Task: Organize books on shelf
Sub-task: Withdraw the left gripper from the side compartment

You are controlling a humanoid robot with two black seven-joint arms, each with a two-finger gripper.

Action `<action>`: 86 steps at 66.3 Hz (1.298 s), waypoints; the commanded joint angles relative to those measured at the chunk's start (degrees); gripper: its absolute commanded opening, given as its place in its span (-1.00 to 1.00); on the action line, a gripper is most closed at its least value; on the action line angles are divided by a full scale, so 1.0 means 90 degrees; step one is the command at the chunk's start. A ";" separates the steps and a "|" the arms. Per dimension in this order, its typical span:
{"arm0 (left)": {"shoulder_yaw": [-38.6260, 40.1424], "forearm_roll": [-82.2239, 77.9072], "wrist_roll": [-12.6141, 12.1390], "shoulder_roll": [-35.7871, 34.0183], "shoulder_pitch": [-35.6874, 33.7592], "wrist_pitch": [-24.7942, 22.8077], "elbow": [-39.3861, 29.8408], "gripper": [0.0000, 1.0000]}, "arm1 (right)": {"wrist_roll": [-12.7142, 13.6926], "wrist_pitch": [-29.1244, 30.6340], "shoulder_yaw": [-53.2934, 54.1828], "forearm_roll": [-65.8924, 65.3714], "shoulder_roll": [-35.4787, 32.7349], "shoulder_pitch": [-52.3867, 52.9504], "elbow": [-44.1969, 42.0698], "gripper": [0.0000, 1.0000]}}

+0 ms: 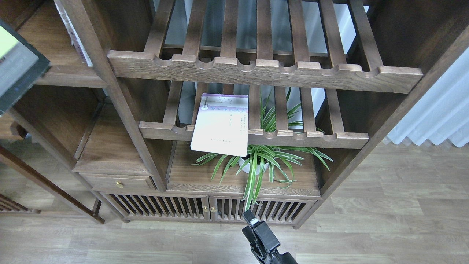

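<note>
Books first: our black-grey book (16, 64) with its yellow front panel shows only as a tilted corner at the far left edge, overlapping the front of the flat dark-brown shelf (69, 79) in the upper left bay. What holds it lies outside the view, and our left claw is not visible at all. A thin pale book spine (75, 38) stands on that same shelf, leaning against the upright post. Our pale lavender-white book (220, 124) lies face up on the lower slatted rack (311, 139), its near end hanging over the scalloped front rail. Just behind and below it, a spider plant (263, 165) in a white pot sits on the solid board under the rack. Our right claw (249, 217) rises at the bottom centre, over the wooden floor (384, 220), in front of the slatted cabinet doors (165, 209); it is dark and seen end-on, so we cannot tell whether its fingers are spread or pressed together.
</note>
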State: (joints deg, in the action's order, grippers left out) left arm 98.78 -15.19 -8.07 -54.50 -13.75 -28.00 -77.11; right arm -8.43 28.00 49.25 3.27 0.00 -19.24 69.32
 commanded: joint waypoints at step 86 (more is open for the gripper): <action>-0.3973 -0.1740 -0.0470 0.1651 -0.6070 0.0000 0.3440 -0.81 | -0.0010 0.0000 0.0035 0.0017 0.0000 -0.0001 0.0022 0.98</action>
State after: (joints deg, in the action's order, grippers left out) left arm 63.94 -31.00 -11.94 -39.70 -67.34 -28.00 -46.53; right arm -8.45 28.00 49.43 3.40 0.00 -19.24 69.42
